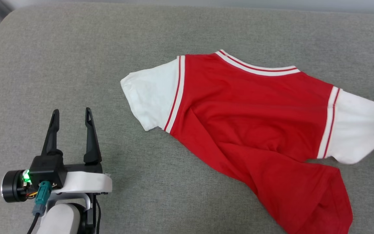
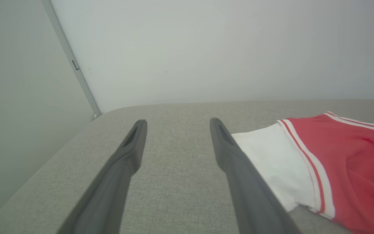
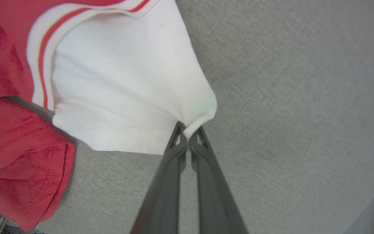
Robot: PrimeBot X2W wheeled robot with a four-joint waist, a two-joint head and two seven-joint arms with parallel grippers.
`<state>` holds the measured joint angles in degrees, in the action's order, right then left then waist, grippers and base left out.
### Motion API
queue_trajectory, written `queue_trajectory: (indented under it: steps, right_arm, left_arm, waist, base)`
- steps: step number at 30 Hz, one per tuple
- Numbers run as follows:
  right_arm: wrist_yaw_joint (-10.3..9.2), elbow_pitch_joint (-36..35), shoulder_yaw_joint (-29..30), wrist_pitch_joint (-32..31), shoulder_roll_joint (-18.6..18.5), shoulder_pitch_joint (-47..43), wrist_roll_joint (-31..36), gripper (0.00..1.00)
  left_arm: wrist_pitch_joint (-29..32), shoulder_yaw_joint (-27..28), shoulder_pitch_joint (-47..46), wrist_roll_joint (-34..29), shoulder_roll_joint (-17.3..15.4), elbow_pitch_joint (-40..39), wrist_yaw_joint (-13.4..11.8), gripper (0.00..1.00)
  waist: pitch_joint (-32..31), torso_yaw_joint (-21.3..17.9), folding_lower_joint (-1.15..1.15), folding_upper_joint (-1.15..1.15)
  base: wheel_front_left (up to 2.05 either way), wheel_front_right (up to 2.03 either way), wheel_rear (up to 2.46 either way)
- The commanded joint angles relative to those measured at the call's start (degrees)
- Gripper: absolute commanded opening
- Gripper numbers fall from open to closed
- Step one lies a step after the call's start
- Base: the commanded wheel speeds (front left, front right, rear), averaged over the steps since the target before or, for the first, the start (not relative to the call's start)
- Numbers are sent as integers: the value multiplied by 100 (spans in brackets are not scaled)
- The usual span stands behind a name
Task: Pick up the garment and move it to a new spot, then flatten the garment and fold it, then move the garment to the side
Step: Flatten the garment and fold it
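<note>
Fingers, head view: left fingers (image 1: 91, 139) apart at 8 o'clock; red thin-fabric T-shirt with white sleeves (image 1: 239, 107) lies centre to 4 o'clock on grey upholstered surface (image 1: 76, 65).
Left wrist view: T-shirt at 4 o'clock.
Right wrist view: right fingers (image 3: 170, 169) clamped on sleeve edge.

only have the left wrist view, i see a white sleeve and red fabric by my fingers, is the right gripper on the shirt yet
Observer: Yes. The right gripper is shut on the edge of the other white sleeve of the garment.
Operator: is the body lying flat
Observer: No. The red lower part is creased and bunched toward the hem.
Operator: is my left gripper touching the near sleeve
Observer: No. In the head view the left gripper is open over bare grey cushion, apart from the near sleeve.
</note>
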<state>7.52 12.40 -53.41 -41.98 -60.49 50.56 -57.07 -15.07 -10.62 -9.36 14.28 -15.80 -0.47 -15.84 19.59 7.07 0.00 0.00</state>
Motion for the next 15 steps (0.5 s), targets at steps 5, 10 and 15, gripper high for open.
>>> queue_trajectory:
  steps: [5, 10, 15]
  right_arm:
    - [-6, 373, 97, 170, -156, -755, -157, 0]
    - [-6, 760, 282, 546, 196, -1067, -39, 40]
    - [-6, 1060, 610, 1256, 516, -1083, 366, 100]
  left_arm:
    - [-13, 101, 154, -104, 32, 86, 131, 100]
    - [-13, 138, 169, -168, 54, 219, 220, 100]
    - [-13, 199, 158, -218, -20, 416, 306, 100]
  waist:
    - [-74, -125, 0, 0]
    - [-132, -158, 0, 0]
    - [-438, -251, 0, 0]
  base:
    - [0, 0, 0]
    - [0, 0, 0]
    - [0, 0, 0]
